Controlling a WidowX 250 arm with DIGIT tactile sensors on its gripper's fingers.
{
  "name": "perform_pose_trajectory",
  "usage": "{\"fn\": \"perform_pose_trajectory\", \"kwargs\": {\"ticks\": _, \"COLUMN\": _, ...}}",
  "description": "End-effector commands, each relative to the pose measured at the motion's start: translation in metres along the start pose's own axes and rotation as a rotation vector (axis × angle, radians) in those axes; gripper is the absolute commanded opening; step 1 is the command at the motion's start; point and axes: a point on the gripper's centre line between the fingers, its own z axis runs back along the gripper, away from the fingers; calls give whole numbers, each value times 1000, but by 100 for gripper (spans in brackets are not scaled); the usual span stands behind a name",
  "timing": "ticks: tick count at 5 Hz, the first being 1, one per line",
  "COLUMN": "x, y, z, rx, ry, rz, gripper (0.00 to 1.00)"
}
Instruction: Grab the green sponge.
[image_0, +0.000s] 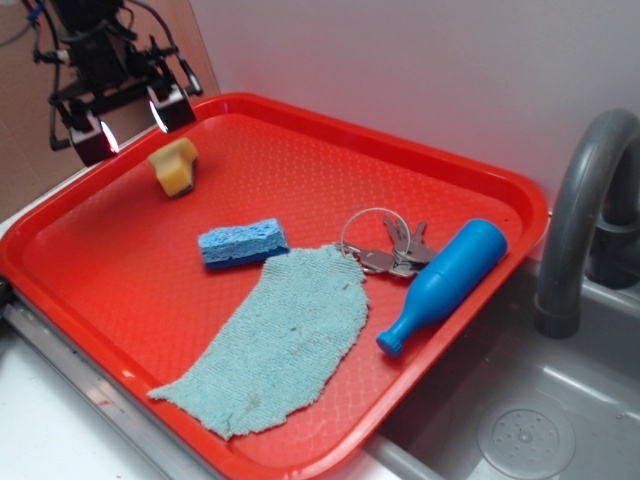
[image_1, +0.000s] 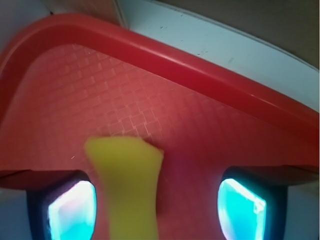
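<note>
The black two-fingered claw (image_0: 130, 122) hangs over the far left corner of the shallow red plastic tray (image_0: 480, 190), its fingers spread apart with nothing between them; in the wrist view both fingertip pads (image_1: 72, 210) glow pale blue at the bottom corners. Just in front of the claw, not touching it, sits the small yellowish-green sponge block (image_0: 175, 166), tipped on the tray floor near that same corner; the wrist view shows it as a blurred yellow shape (image_1: 129, 185) between the pads but ahead of them. Toward the tray's middle lies a flat blue rectangular sponge (image_0: 243, 243), with a light blue knitted cloth (image_0: 280, 345) spreading from beside it to the near edge. By the right edge rest a ring of metal keys (image_0: 392, 250) and a blue plastic bottle (image_0: 445, 282) on its side. To the right of the tray stand a grey sink (image_0: 540, 420) and grey tap (image_0: 585, 215).
</note>
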Motion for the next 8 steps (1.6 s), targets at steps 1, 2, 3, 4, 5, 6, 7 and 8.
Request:
{"fn": "perform_pose_trajectory", "kwargs": {"ticks": 1, "x": -11, "y": -19, "z": -34, "rx": -7, "ry": 4, "rz": -58, "gripper": 100}}
{"fn": "perform_pose_trajectory", "kwargs": {"ticks": 2, "x": -26, "y": -19, "z": -28, "rx": -13, "ry": -12, "rz": -149, "gripper": 0}}
{"fn": "perform_pose_trajectory", "kwargs": {"ticks": 3, "x": -31, "y": -17, "z": 22, "rx": -70, "ry": -34, "rz": -196, "gripper": 0}}
{"fn": "perform_pose_trajectory", "kwargs": {"ticks": 4, "x": -48, "y": -22, "z": 74, "rx": -124, "ry": 1, "rz": -414, "gripper": 0}}
{"fn": "perform_pose_trajectory", "kwargs": {"ticks": 5, "x": -72, "y": -26, "z": 126, "rx": -198, "ry": 1, "rz": -658, "gripper": 0}}
{"fn": "perform_pose_trajectory", "kwargs": {"ticks": 6, "x": -95, "y": -18, "z": 149, "rx": -205, "ry": 14, "rz": -910, "gripper": 0}}
{"fn": "perform_pose_trajectory", "kwargs": {"ticks": 7, "x": -100, "y": -5, "z": 161, "rx": -325, "ry": 55, "rz": -1144, "gripper": 0}}
{"fn": "perform_pose_trajectory", "kwargs": {"ticks": 8, "x": -93, "y": -2, "z": 164, "rx": -351, "ry": 69, "rz": -1212, "gripper": 0}}
